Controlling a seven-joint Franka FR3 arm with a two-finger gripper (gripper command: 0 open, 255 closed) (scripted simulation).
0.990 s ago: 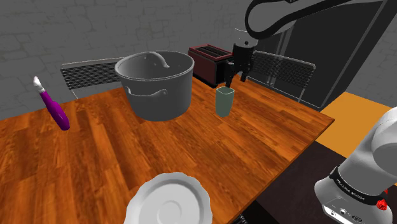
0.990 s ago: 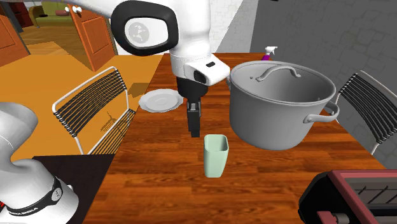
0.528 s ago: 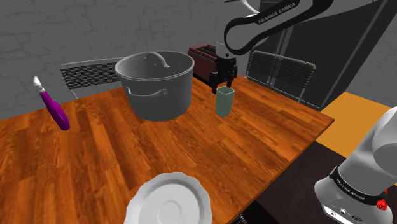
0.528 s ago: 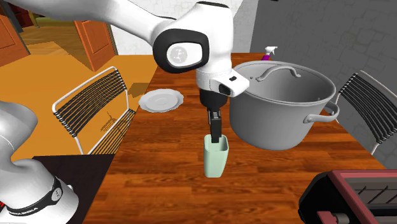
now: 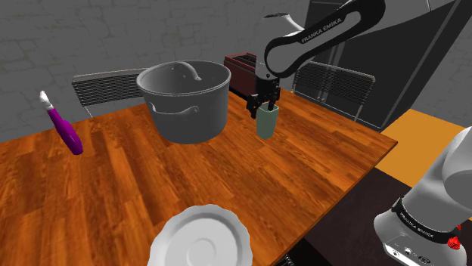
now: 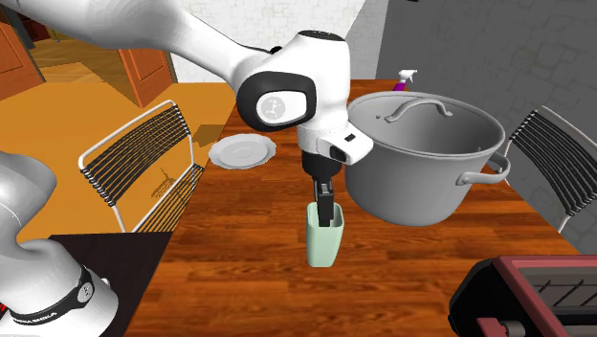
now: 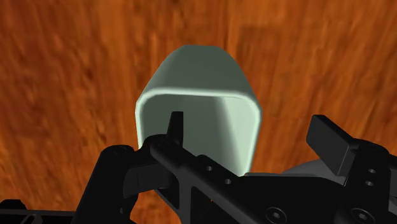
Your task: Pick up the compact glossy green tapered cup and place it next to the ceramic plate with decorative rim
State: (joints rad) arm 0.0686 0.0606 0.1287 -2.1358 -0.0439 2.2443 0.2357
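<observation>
Where the wrist view looks down, we see the claw (image 7: 251, 130) spread wide and holding nothing. One finger (image 7: 175, 127) dips inside the pale green cup (image 7: 197, 70) and the other stands outside its wall. The claw's body hides the cup's near side. The cup stands upright on the wooden table (image 5: 113, 189) beside the grey pot (image 5: 189, 102), well apart from the white plate (image 5: 200, 242), which the shoulder view's bottom edge cuts off.

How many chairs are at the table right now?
3: one chair behind the pot, a second chair behind the pale green cup, a third on the robot base's side of the table. Others may be hidden outside the views.
</observation>
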